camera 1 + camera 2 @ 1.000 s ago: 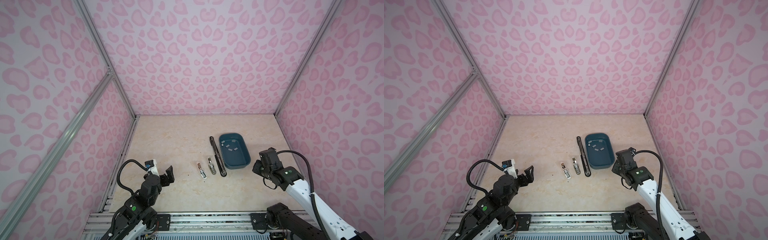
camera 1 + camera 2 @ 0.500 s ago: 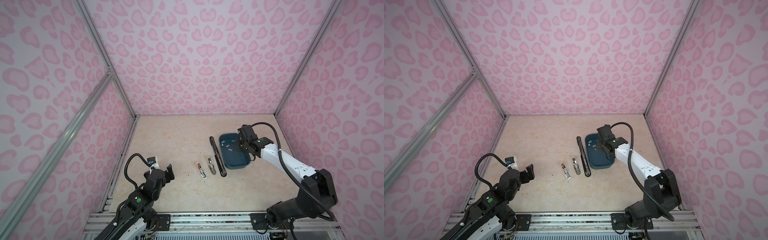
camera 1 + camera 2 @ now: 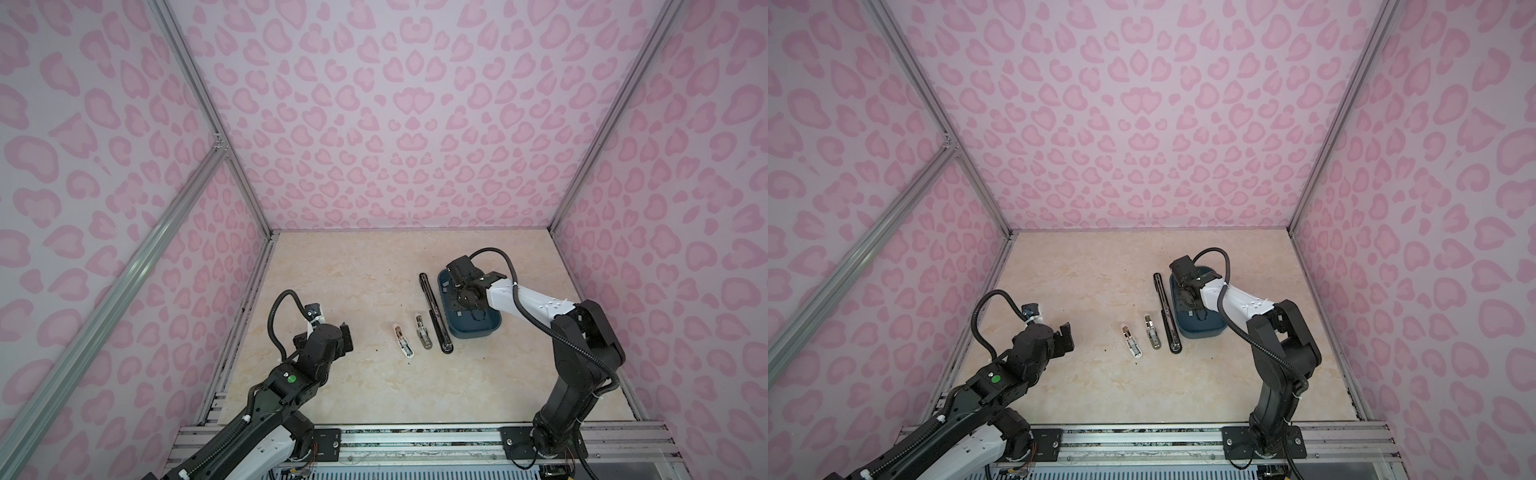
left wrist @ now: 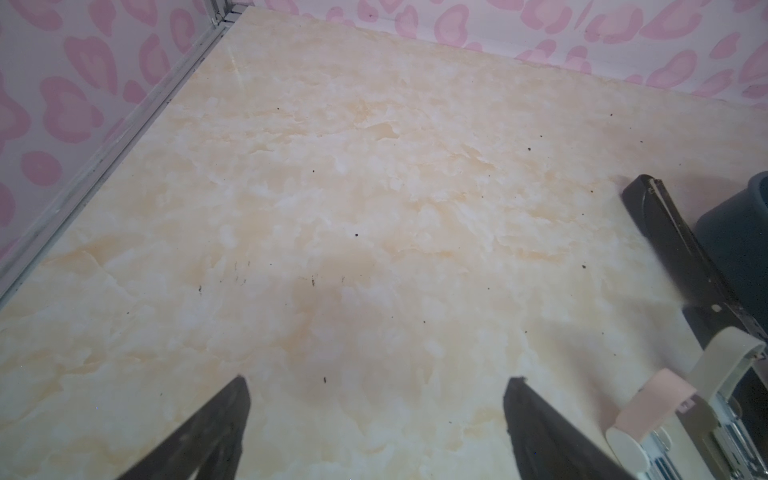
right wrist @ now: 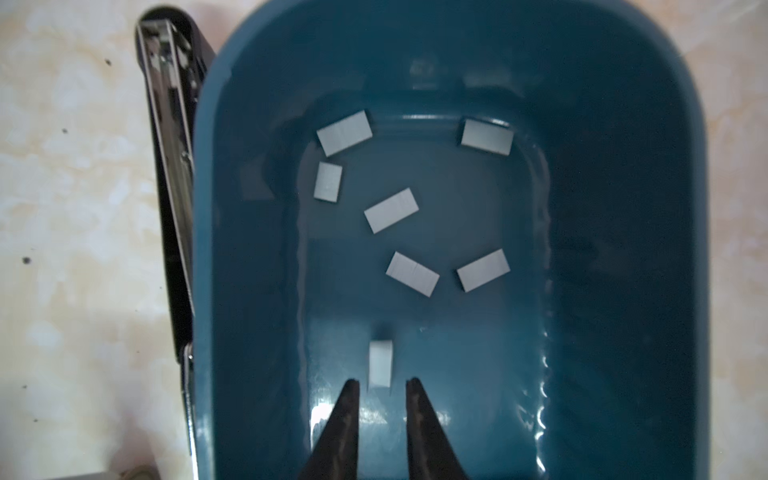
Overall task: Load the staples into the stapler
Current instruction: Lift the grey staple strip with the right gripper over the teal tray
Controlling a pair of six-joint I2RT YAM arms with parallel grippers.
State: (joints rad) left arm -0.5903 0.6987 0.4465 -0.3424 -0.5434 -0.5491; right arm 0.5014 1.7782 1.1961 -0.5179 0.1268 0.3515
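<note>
Right fingers (image 5: 343,428) now over staples (image 5: 390,210)

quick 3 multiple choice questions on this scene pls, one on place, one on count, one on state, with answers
1. The staple strips lie in: A the tray; B the left gripper; C the right gripper.
2. Staple strips in the tray: A four; B seven; C ten.
3. The left gripper is: A open, empty; B shut on a strip; C shut on the tray.
Answers: 1 A, all lie inside the tray; 2 B, seven show in the right wrist view; 3 A, its fingers stand wide apart over bare table.
</note>
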